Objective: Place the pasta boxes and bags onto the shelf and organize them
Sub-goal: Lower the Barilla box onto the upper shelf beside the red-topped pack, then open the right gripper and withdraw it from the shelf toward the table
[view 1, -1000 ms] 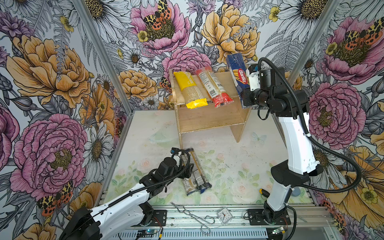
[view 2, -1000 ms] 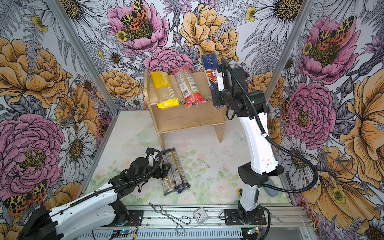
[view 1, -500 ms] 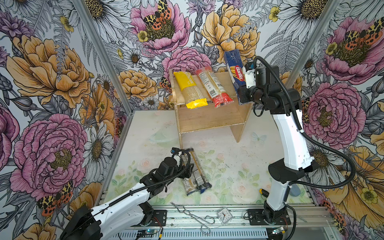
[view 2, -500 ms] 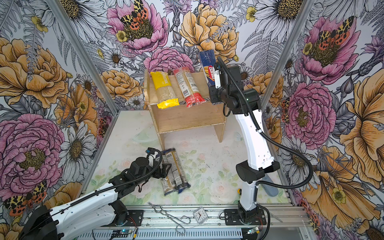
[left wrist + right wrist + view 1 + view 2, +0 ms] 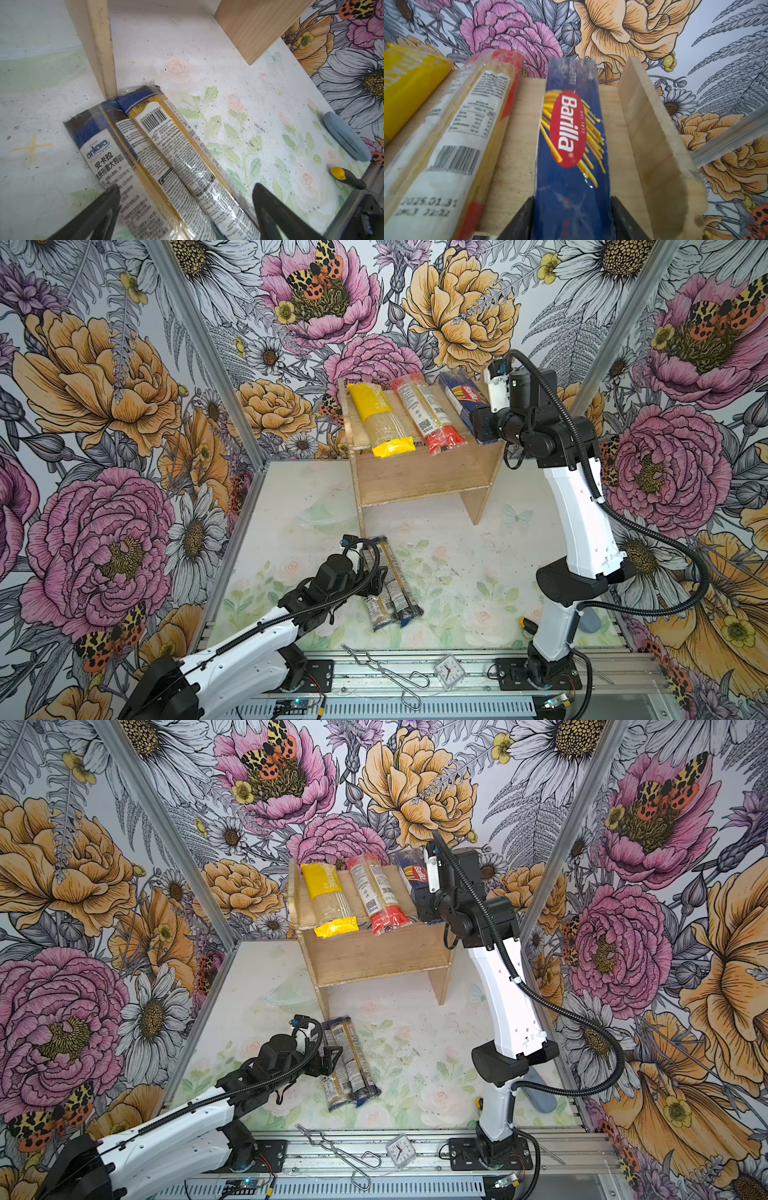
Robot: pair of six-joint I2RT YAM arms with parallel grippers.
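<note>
The light wooden shelf (image 5: 415,477) stands at the back. On its top tier lie a yellow-ended pack (image 5: 380,418), a red-ended pack (image 5: 428,414) and the dark blue Barilla pack (image 5: 461,398), side by side. My right gripper (image 5: 478,425) is at the Barilla pack's (image 5: 571,128) near end, with its fingers against both sides. The frames do not show whether they still press. Two slim clear packs with dark blue ends (image 5: 390,585) lie together on the floor. My left gripper (image 5: 186,187) hangs open just over them, and its fingers straddle both.
A shelf leg (image 5: 101,45) touches the far ends of the slim packs. Metal tongs (image 5: 386,672) and a small clock (image 5: 449,672) lie on the front rail. A blue-grey oblong thing (image 5: 347,135) and a yellow-capped tool (image 5: 342,176) lie near the right arm's base.
The right arm carried the Barilla pack left and down from a raised tilt onto the shelf top, beside the red-ended pack. The left arm has not moved.
</note>
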